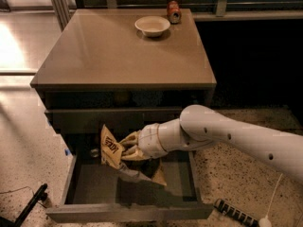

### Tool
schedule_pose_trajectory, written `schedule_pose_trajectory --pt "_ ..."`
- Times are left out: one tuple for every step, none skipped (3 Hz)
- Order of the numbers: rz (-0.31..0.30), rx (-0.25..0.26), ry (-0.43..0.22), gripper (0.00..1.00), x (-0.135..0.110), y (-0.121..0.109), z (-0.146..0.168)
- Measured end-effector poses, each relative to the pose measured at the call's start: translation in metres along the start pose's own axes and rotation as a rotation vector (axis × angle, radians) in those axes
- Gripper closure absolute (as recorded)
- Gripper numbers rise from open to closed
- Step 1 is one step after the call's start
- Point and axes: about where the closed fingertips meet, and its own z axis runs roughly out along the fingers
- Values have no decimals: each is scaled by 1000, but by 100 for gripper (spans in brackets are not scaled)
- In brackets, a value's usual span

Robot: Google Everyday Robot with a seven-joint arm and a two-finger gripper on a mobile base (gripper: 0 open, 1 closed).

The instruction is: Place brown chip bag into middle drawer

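The gripper [129, 148] pinches the bag [111, 149] near its upper end, so the bag hangs crumpled over the open drawer [128, 213] (lower end close to the drawer's bottom). Held there, it would probably fall inside once released.

No text, brand or number is legible. The crinkled brown-and-tan foil chip bag [110, 149], clamped in the hand [125, 148] above the open grey-brown middle drawer [128, 213], carries dark lettering on its tan end that cannot be read. The label on the small red-orange can [173, 12] on the desk [118, 56] cannot be read either.
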Motion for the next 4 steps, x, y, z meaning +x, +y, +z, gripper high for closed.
schedule_pose_trajectory --pt "25 0 -4 100 21 -12 25" --pt "31 -2 -8 100 24 -10 29" --pt "63 -16 -34 100 44 -1 48" --pt "111 -19 -65 100 72 11 74"
